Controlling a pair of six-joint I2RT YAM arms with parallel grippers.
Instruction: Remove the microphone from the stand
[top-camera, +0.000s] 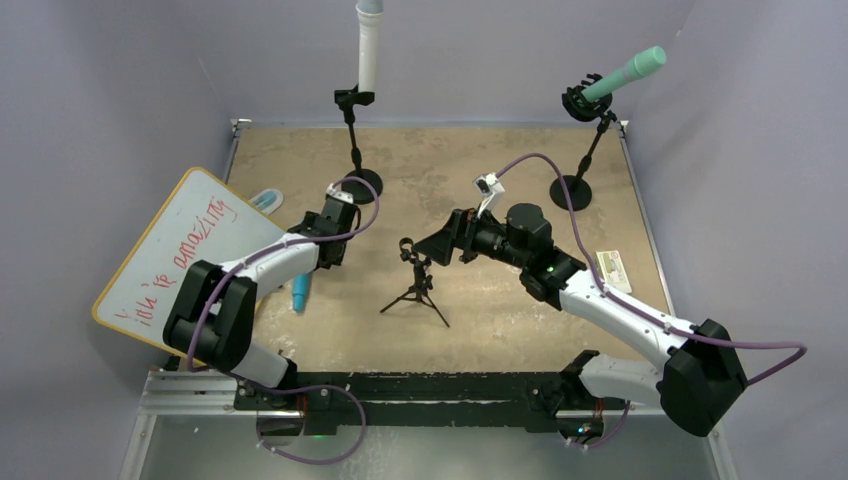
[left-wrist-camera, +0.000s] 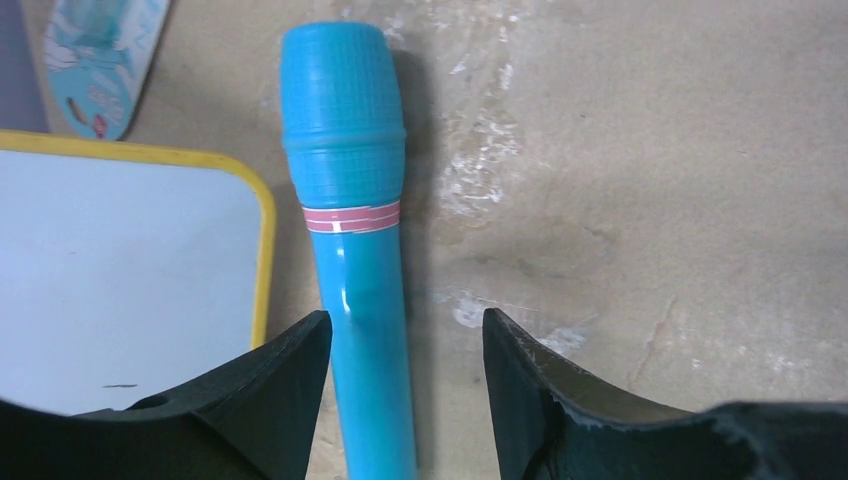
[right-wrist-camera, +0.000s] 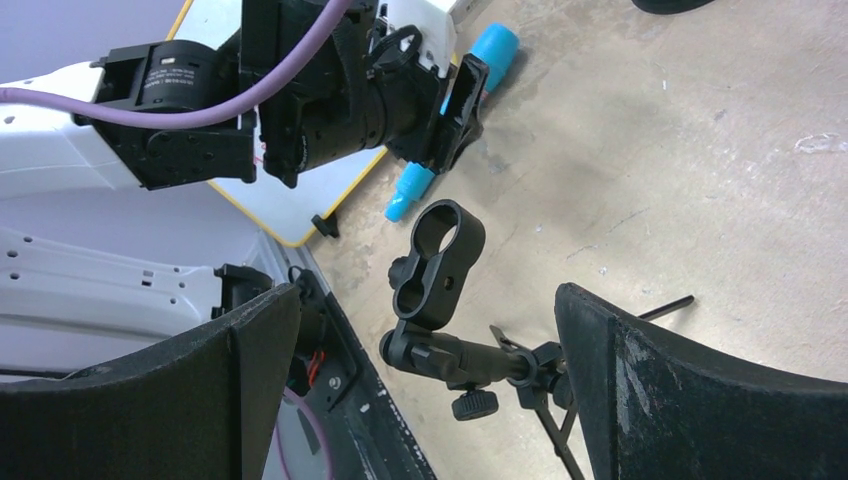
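Pretty much done imo: blue mic (left-wrist-camera: 350, 200) lies flat on the worktop (left-wrist-camera: 650, 200), clip (right-wrist-camera: 437, 265) on the tripod stand (top-camera: 418, 285) sits empty. Left pincer (left-wrist-camera: 405, 330) and right pincer (right-wrist-camera: 428, 300) both released, holding nothing.

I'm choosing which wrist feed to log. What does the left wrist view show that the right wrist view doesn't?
Left wrist only: the pink band on the mic, and a pale blue packet. Right wrist only: the empty clip on the stand, framed by the open right gripper, and the left arm. Both: the mic lying on the table, off the stand, beside the whiteboard.
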